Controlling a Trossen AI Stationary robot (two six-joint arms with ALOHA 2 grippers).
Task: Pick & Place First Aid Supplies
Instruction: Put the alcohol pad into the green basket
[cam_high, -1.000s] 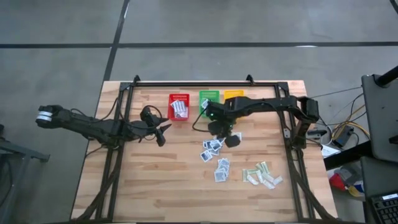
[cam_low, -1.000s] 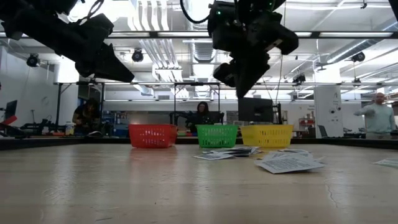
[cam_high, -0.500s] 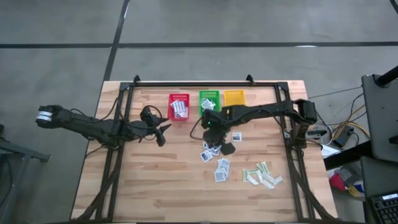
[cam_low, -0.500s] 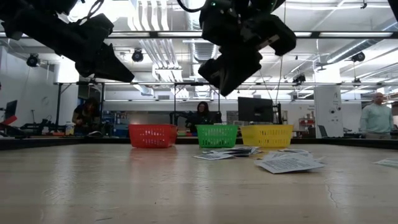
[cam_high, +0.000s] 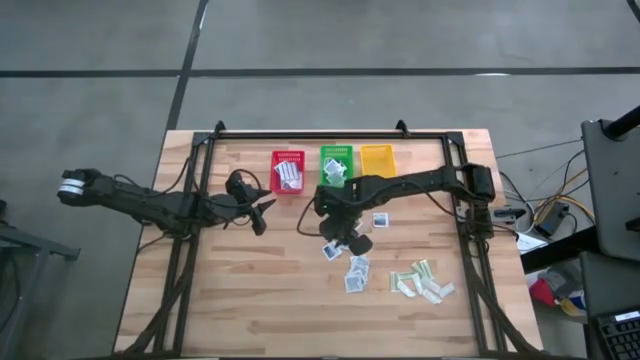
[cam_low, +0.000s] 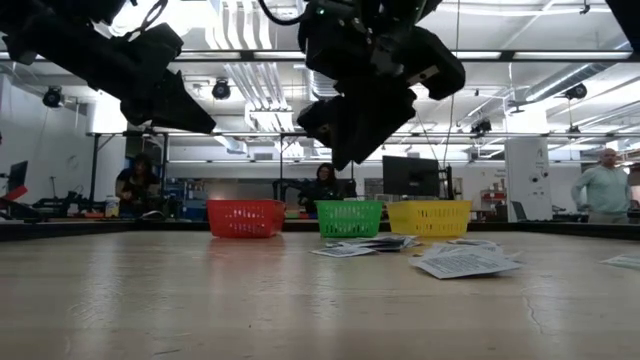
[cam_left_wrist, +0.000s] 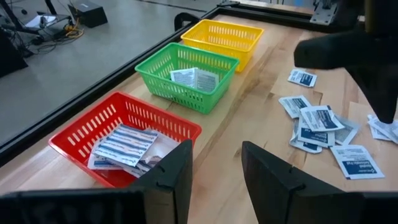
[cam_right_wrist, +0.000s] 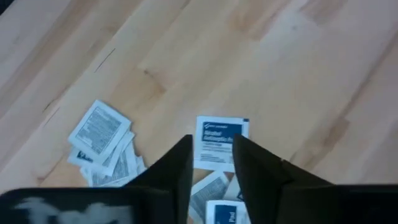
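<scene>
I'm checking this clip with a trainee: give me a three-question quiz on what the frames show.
1. True or false: the yellow basket holds packets.
2. Which basket holds the striped oblong packets? A red, B green, C yellow.
3. Fill in: the right gripper hangs over the loose square packets on the ____.

Key: 1 false, it looks bare inside. 2 A, the red basket. 3 table.

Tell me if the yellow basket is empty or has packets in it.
Empty, as far as shown. The left wrist view looks into the yellow basket and shows only bare mesh, while the green basket holds packets.
</scene>
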